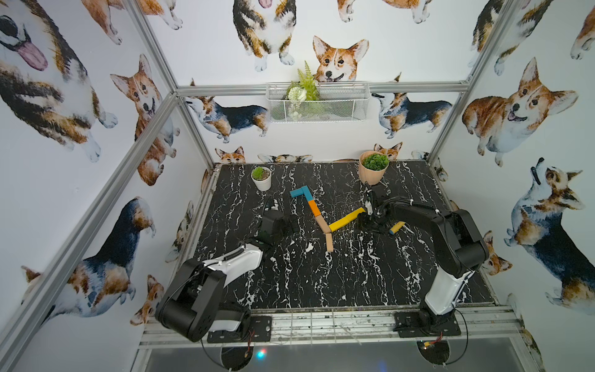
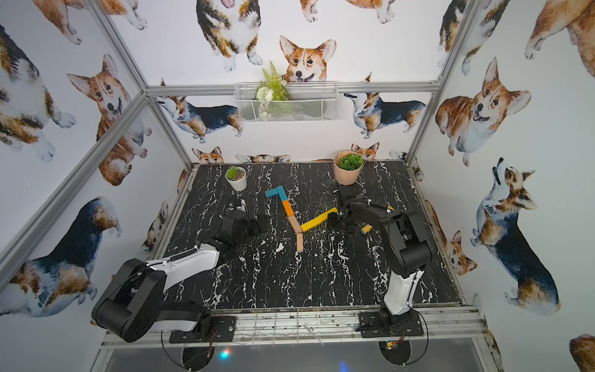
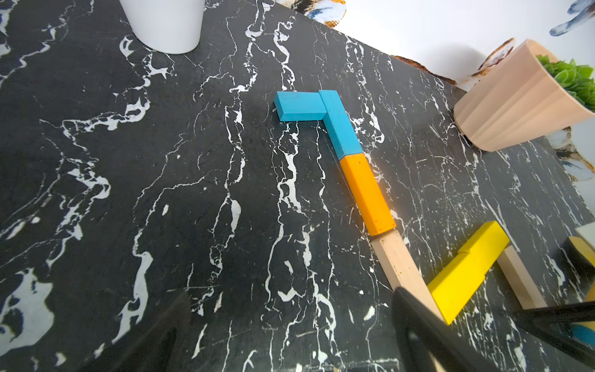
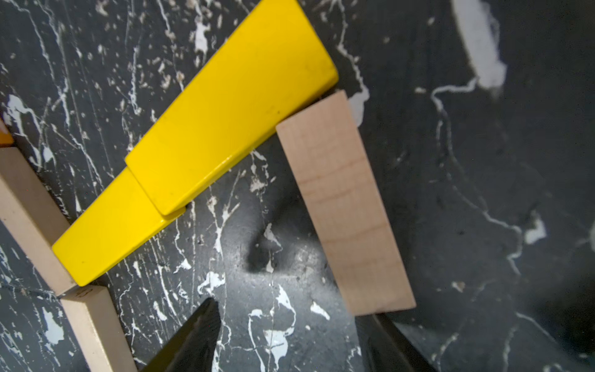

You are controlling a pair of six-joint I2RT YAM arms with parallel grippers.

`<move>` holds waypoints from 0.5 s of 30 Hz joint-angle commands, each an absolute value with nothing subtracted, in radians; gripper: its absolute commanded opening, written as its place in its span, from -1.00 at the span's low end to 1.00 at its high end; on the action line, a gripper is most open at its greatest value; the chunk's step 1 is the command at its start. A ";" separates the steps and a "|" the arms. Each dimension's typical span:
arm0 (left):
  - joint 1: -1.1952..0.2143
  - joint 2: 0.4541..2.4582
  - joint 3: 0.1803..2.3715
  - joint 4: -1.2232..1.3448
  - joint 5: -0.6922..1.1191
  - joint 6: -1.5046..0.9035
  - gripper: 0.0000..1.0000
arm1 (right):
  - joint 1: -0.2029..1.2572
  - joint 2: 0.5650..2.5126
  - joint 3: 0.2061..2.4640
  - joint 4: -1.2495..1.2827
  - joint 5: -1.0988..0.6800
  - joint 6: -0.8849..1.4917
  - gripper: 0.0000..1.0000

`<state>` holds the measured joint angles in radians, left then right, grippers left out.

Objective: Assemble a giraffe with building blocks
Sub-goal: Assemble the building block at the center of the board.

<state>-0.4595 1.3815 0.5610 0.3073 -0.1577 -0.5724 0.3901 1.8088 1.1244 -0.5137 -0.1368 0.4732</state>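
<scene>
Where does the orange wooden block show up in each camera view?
In both top views: the orange wooden block lies mid-table, end to end between a teal bar and a tan bar.
Left wrist: mid-picture, between the same two neighbours.
Right wrist: only a sliver at the picture's edge.
Shared landmark: the yellow bars.

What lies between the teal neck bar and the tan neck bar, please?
The orange bar, end to end with the teal neck bar and the tan neck bar; the left wrist view shows it.
</scene>
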 commanded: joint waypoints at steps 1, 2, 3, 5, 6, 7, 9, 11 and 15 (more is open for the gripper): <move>-0.461 1.377 0.558 0.312 -0.175 -0.561 1.00 | 0.386 1.810 1.130 -0.544 -0.101 0.459 0.41; -0.460 1.379 0.558 0.311 -0.175 -0.561 1.00 | 0.384 1.809 1.129 -0.547 -0.095 0.455 0.41; -0.461 1.378 0.558 0.312 -0.175 -0.561 1.00 | 0.381 1.807 1.129 -0.550 -0.090 0.451 0.41; -0.460 1.379 0.558 0.313 -0.175 -0.560 1.00 | 0.376 1.807 1.131 -0.556 -0.082 0.448 0.41; -0.461 1.379 0.558 0.313 -0.176 -0.561 1.00 | 0.374 1.807 1.131 -0.557 -0.080 0.445 0.41; -0.460 1.378 0.558 0.314 -0.176 -0.560 1.00 | 0.370 1.807 1.131 -0.558 -0.080 0.444 0.40; -0.460 1.379 0.558 0.313 -0.177 -0.561 1.00 | 0.367 1.804 1.134 -0.561 -0.074 0.439 0.41; -0.460 1.378 0.557 0.313 -0.178 -0.560 1.00 | 0.367 1.802 1.140 -0.567 -0.065 0.433 0.41; -0.460 1.364 0.560 0.300 -0.186 -0.553 1.00 | 0.367 1.791 1.159 -0.587 -0.036 0.429 0.41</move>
<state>-0.4603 1.3796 0.5594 0.3065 -0.1646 -0.5720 0.3656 1.8069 1.1393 -0.5522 -0.0780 0.4427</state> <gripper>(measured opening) 0.999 0.707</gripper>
